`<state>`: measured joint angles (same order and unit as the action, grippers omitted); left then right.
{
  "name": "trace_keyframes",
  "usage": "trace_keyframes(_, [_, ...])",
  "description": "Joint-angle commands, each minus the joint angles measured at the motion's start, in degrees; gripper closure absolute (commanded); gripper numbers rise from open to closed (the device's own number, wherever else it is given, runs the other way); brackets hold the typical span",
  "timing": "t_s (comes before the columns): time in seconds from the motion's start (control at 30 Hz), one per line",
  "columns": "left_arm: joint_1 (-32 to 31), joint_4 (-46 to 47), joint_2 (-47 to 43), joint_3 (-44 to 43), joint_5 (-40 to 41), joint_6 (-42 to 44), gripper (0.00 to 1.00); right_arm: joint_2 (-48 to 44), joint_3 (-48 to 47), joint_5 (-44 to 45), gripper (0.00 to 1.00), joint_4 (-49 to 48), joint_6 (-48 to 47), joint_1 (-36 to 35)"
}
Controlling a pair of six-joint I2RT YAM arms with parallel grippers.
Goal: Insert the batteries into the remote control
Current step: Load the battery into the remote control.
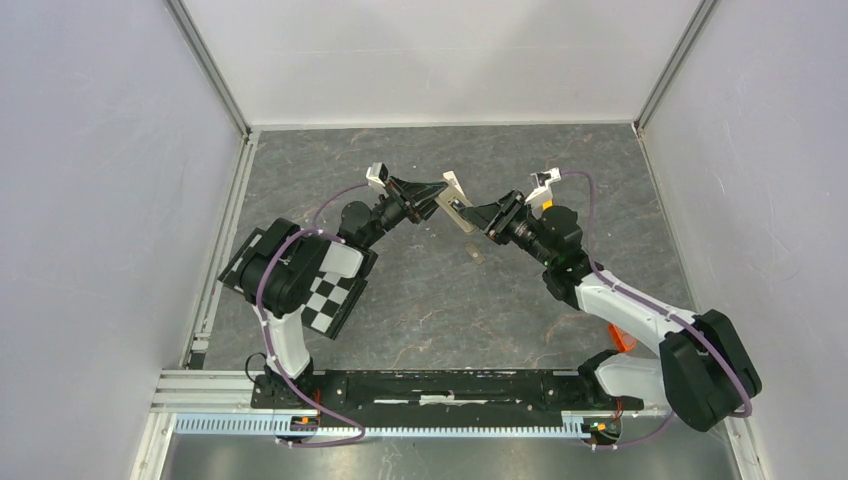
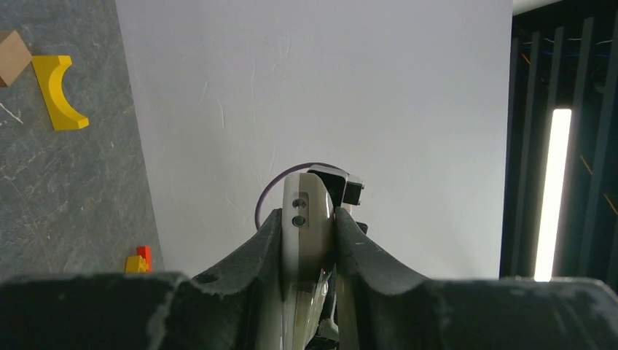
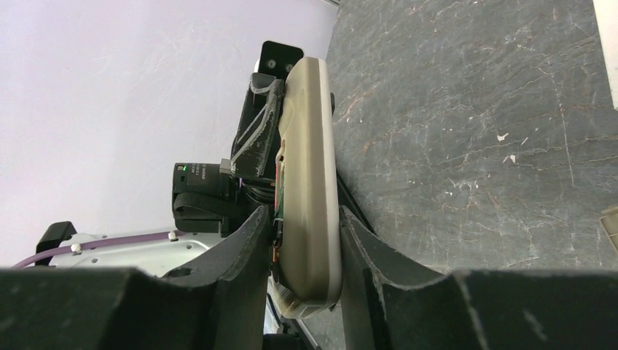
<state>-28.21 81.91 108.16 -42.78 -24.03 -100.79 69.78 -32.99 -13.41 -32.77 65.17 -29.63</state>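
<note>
Aloft, remote control (image 3: 310,146) sits clamped in left pincer (image 2: 306,220); right pincer (image 3: 304,219) straddles it, grip unclear.

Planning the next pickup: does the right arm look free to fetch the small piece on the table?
Probably not yet: the right end effector grips the remote control, as does the left end effector; the small piece lies unobstructed.

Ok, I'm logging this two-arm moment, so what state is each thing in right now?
remote control: held up edge-on between both arms, beige back showing.
left fingers: clamped on the remote control.
right fingers: either side of the remote control; firm grip unclear.
small tan piece: lying flat on the table.
yellow curved piece: lying flat, untouched.
brown block: resting beside it.
</note>
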Motion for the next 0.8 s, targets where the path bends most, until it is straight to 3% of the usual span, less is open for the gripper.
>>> trace_keyframes(0.0, [-3.17,4.84,-2.43,-1.23,-3.53,0.94,0.98,2.32,-2.57,-0.89,0.60,4.54,-4.95,-1.01])
trace_keyframes(0.4, [-3.27,3.23,-2.90,-1.13,-3.99,4.01,0.98,3.67,-4.36,-1.38,0.55,9.60,-8.18,-1.22])
trace_keyframes(0.6, [-2.21,1.42,-3.57,-0.24,-4.36,6.81,0.98,1.22,-2.90,-0.80,0.39,8.58,-8.41,-0.81])
trace_keyframes(0.77, [-0.25,1.45,-3.67,1.19,-5.51,8.49,0.98,-1.67,-1.03,-5.52,0.24,3.28,-8.99,1.50])
